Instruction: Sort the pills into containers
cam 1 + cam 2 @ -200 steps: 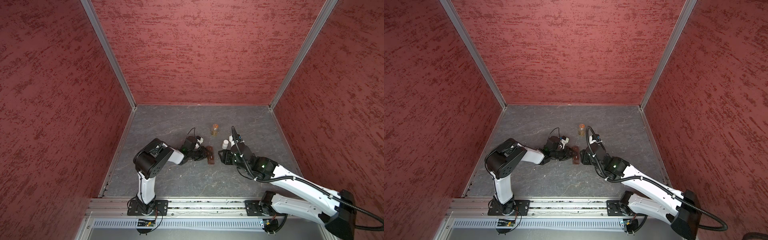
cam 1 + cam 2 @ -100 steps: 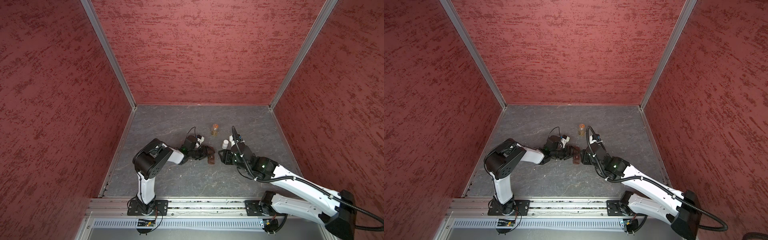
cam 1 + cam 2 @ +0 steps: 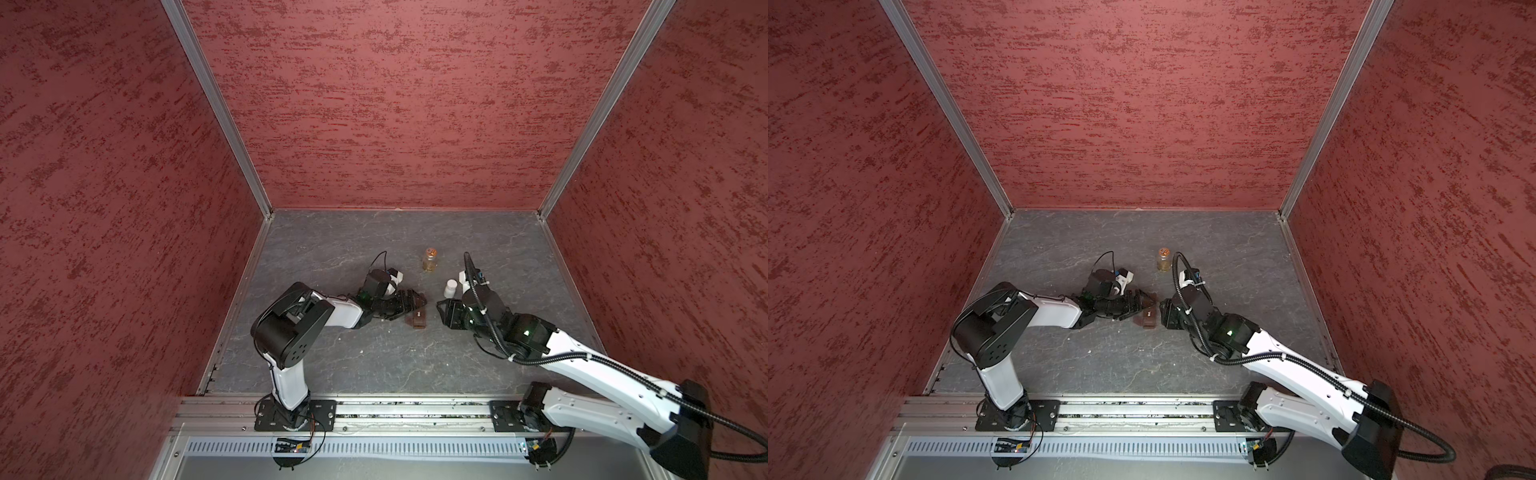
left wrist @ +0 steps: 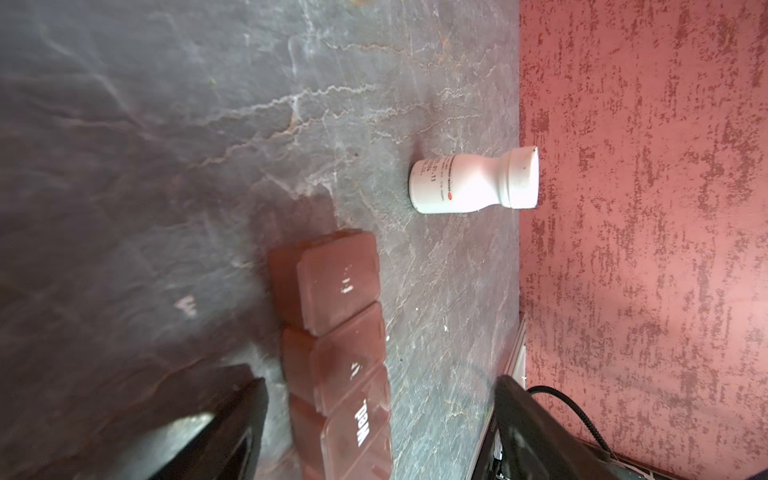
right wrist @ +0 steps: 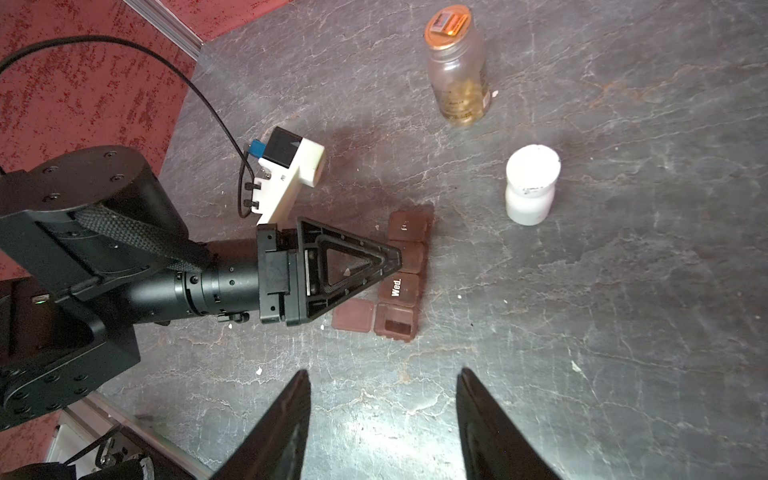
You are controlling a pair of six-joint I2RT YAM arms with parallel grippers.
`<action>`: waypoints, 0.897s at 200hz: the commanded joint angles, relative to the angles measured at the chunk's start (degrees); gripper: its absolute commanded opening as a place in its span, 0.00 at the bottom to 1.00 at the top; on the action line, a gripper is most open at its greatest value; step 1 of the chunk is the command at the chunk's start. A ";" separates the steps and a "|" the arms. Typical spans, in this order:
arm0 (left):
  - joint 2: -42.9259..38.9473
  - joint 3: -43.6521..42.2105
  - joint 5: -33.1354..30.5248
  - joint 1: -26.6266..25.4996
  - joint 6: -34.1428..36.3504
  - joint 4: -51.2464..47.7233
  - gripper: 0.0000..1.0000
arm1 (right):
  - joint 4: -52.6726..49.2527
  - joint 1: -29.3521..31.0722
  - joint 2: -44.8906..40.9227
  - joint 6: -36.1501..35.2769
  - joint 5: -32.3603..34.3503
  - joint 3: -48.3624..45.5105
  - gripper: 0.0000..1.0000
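Note:
The containers are one dark-brown strip box (image 5: pixel 405 266) lying mid-floor, seen in both top views (image 3: pixel 419 319) (image 3: pixel 1147 320). Its end compartment (image 5: pixel 394 325) stands open with the lid (image 5: pixel 352 316) flipped aside; the others are closed, one marked "Wed." My left gripper (image 4: pixel 379 379) is open, low over the strip (image 4: pixel 340 332), which runs between its fingers, closer to one. It reaches in from the left (image 3: pixel 415 301). My right gripper (image 5: pixel 382 371) is open and empty above bare floor, just right of the box (image 3: pixel 442 309). Yellowish pills lie inside the amber bottle (image 5: pixel 457 70).
A small white bottle (image 5: pixel 530 191) stands upright right of the box's far end (image 3: pixel 450 288). The amber bottle (image 3: pixel 429 259) stands farther back. Small white specks (image 5: pixel 258 370) dot the grey floor. Red walls (image 3: pixel 374 104) close in three sides.
My left gripper has gone from shut to wide open and edged back left, still over the strip box. The right arm has held still.

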 commanded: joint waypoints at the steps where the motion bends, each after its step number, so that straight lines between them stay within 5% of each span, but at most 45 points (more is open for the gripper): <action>1: -2.43 -1.17 -1.43 0.28 1.82 -4.36 0.88 | -0.08 -0.52 -0.04 0.31 0.86 0.74 0.58; 91: -21.41 -2.92 -9.56 0.86 11.48 -19.25 0.89 | -5.45 -7.67 6.72 0.08 -0.20 7.72 0.59; 133: -33.91 -3.60 -19.11 0.92 18.13 -26.49 0.89 | -15.23 -16.25 16.12 -1.33 -0.01 19.32 0.61; 179: -43.64 -8.29 -30.29 0.28 23.56 -25.13 0.87 | -21.15 -17.39 25.66 0.11 1.18 28.93 0.62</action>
